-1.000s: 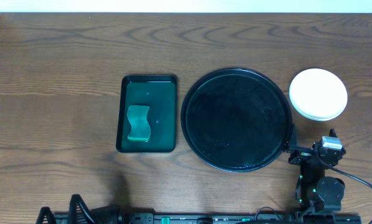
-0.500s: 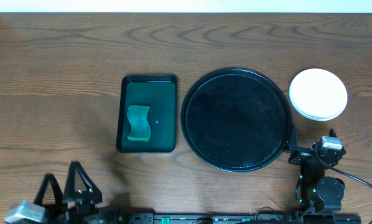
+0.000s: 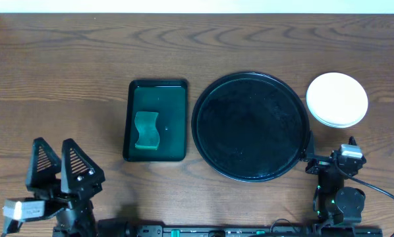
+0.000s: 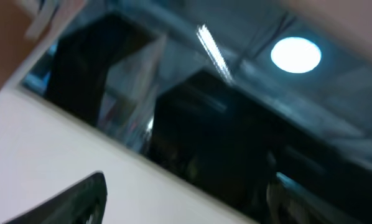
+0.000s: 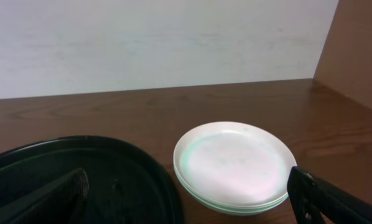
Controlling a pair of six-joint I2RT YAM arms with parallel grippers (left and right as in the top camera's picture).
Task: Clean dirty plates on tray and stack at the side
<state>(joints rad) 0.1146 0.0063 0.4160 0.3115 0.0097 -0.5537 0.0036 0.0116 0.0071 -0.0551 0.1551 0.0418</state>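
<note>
— Your grippers?
— My left gripper (image 3: 55, 150) and right gripper (image 3: 330, 148) both gape wide, holding and touching nothing.
— Counts?
— One stack of plates (image 5: 234, 160) on the table (image 3: 65, 59), just right of one black tray (image 3: 203, 99); plates in it, can't tell. One sponge (image 3: 146, 130) in one green tray (image 3: 175, 118).

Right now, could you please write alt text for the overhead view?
An empty round black tray sits mid-table, with white plates stacked to its right and a green sponge in a rectangular green tray to its left.
</note>
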